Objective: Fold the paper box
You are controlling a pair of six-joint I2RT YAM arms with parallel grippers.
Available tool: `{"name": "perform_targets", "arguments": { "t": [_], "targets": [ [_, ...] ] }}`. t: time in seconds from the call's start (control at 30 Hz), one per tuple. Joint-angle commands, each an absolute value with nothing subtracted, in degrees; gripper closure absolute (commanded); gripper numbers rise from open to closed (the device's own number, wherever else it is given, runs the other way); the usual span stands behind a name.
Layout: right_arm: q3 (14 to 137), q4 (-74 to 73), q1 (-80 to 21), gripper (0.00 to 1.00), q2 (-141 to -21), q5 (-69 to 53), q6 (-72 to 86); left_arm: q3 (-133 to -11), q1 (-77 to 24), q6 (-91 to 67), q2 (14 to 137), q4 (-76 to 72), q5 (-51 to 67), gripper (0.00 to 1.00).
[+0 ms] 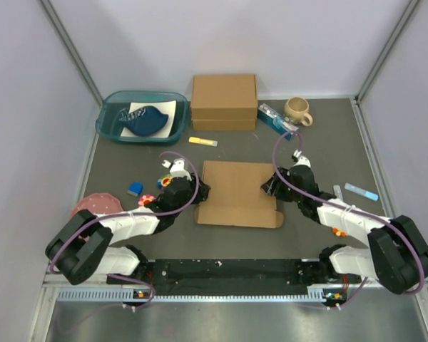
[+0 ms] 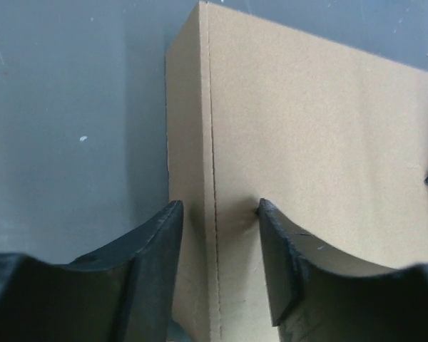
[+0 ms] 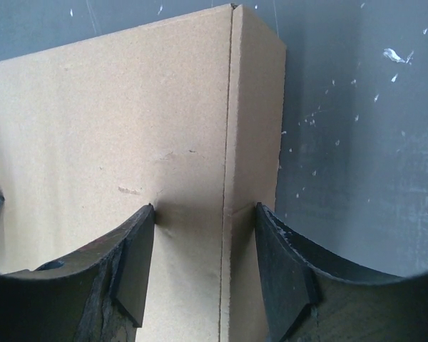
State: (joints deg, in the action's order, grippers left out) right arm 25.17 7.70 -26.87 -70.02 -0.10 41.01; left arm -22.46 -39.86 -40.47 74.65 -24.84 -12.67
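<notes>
The paper box (image 1: pixel 235 189) lies flat and brown in the middle of the mat, with a rounded tab at its near right corner. My left gripper (image 1: pixel 200 191) is at the box's left edge and my right gripper (image 1: pixel 269 189) is at its right edge. In the left wrist view the open left gripper (image 2: pixel 217 206) straddles the creased edge of the paper box (image 2: pixel 307 128), one finger outside the narrow side strip and one on the top face. The right wrist view shows the right gripper (image 3: pixel 205 208) standing open across the paper box's (image 3: pixel 114 121) right crease in the same way.
A thicker ready-made cardboard box (image 1: pixel 224 101) stands at the back. A teal bin (image 1: pixel 107 127) sits back left. A mug (image 1: pixel 297 110) and a blue packet (image 1: pixel 274 120) are back right. A yellow marker (image 1: pixel 202 142), a blue block (image 1: pixel 135 188), a pink plate (image 1: pixel 96 205) and a light-blue stick (image 1: pixel 361 191) lie around.
</notes>
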Motion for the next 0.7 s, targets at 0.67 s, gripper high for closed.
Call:
{"name": "perform_targets", "arguments": {
  "t": [0.67],
  "targets": [
    [19.8, -9.3, -29.6, 0.3, -55.0, -6.0, 41.5, -14.1, -38.8, -41.4, 63.9, -14.9, -0.8, 0.3]
  ]
}}
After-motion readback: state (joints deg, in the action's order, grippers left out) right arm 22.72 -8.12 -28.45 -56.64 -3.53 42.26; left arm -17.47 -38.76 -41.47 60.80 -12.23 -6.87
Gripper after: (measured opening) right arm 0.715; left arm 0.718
